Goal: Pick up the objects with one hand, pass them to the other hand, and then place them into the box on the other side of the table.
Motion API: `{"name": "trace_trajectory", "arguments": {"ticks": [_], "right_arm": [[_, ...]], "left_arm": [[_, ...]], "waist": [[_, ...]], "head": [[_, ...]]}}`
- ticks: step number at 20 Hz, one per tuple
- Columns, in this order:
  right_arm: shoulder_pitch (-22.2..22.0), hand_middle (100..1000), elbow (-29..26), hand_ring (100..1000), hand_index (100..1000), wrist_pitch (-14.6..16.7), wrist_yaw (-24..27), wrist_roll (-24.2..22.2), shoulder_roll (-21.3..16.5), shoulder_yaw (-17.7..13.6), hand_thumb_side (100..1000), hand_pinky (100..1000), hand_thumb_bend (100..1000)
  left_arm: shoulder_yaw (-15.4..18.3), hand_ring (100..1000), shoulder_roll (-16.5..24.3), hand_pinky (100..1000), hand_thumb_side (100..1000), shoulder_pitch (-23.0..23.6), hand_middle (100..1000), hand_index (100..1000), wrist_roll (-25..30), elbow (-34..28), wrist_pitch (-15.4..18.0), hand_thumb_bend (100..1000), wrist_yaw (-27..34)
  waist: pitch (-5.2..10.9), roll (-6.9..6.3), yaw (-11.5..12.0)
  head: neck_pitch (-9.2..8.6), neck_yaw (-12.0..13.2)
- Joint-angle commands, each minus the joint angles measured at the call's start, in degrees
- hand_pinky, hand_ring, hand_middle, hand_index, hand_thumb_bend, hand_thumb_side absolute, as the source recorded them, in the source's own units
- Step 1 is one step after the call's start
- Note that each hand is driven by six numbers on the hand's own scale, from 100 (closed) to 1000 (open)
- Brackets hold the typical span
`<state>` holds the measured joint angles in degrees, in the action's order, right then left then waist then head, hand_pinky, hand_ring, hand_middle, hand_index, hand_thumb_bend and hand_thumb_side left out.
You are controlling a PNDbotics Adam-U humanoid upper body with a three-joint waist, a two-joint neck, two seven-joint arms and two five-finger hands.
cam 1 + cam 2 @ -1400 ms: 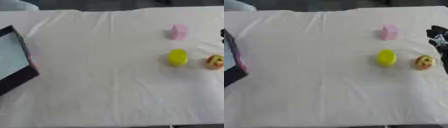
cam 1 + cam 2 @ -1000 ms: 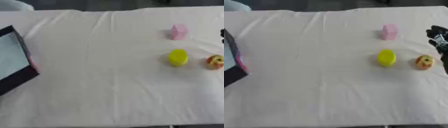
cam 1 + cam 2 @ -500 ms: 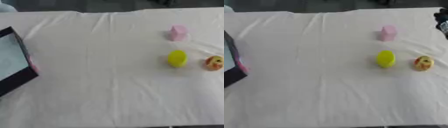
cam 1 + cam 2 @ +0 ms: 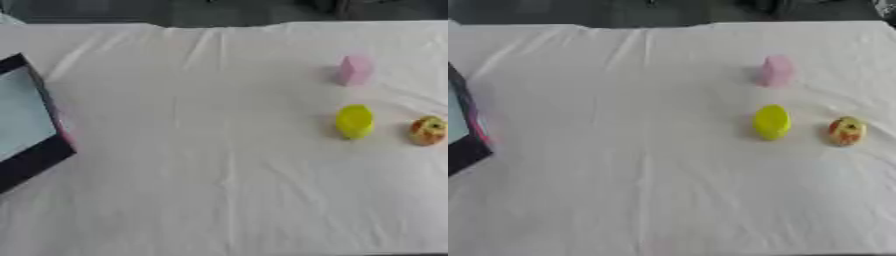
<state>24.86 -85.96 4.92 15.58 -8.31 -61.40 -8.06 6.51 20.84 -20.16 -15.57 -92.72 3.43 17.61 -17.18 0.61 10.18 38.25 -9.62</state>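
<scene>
Three objects lie on the right part of the white tablecloth. A pink block [image 4: 354,70] stands farthest back. A yellow rounded object [image 4: 354,121] sits in front of it. A small red and yellow fruit [image 4: 428,130] is to its right, near the table's right edge. The box [image 4: 35,159], black-rimmed with a pale inside, stands at the left edge, partly cut off. My left hand shows in neither view. A small grey shape [image 4: 886,7] sits in the top right corner of the right eye view; it is a bit of my right hand.
The tablecloth [image 4: 201,165] has soft creases across its middle and front. The table's far edge [image 4: 219,24] meets a dark background. A pink patch [image 4: 477,129] shows on the box's side wall.
My right hand, dark at the right edge beside the fruit, rose toward the upper right corner and almost left the views. The three objects and the box stayed put.
</scene>
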Motion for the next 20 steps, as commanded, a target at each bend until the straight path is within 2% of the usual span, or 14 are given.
{"name": "trace_trajectory", "arguments": {"ticks": [1,3,7,13,20], "right_arm": [[2.05,899,4.24,997,929,2.16,-2.66,-2.88,-7.28,1.10,103,974,100],[3.29,904,6.75,1000,934,3.88,-4.30,-4.63,-8.67,2.53,100,976,100],[5.11,911,9.93,1000,945,7.29,-7.63,-8.05,-8.92,4.48,108,982,100],[5.75,922,11.26,1000,965,13.08,-13.41,-13.85,-8.73,6.82,146,990,100],[5.82,927,10.93,1000,976,20.16,-20.48,-20.92,-8.76,8.44,202,991,100]], "left_arm": [[-0.02,867,2.13,870,692,-1.00,932,877,0.29,-0.76,0.03,381,-0.25],[-0.19,867,2.16,871,693,-1.41,932,877,0.45,-0.83,0.00,381,-0.22],[-0.36,867,2.25,871,695,-2.05,932,877,0.68,-0.91,-0.07,380,-0.19],[-0.64,867,2.60,871,695,-3.33,932,876,1.01,-1.11,-0.14,378,-0.24],[-0.81,868,2.89,872,697,-3.74,933,876,1.26,-1.08,-0.26,376,-0.31]], "waist": [[0.42,0.18,0.52],[-0.13,0.40,1.26],[-1.16,0.74,2.60],[-2.46,1.67,4.54],[-2.87,1.73,4.94]], "head": [[-1.40,-1.27],[-1.88,-2.37],[-2.54,-4.33],[-3.79,-7.35],[-4.63,-8.00]]}}
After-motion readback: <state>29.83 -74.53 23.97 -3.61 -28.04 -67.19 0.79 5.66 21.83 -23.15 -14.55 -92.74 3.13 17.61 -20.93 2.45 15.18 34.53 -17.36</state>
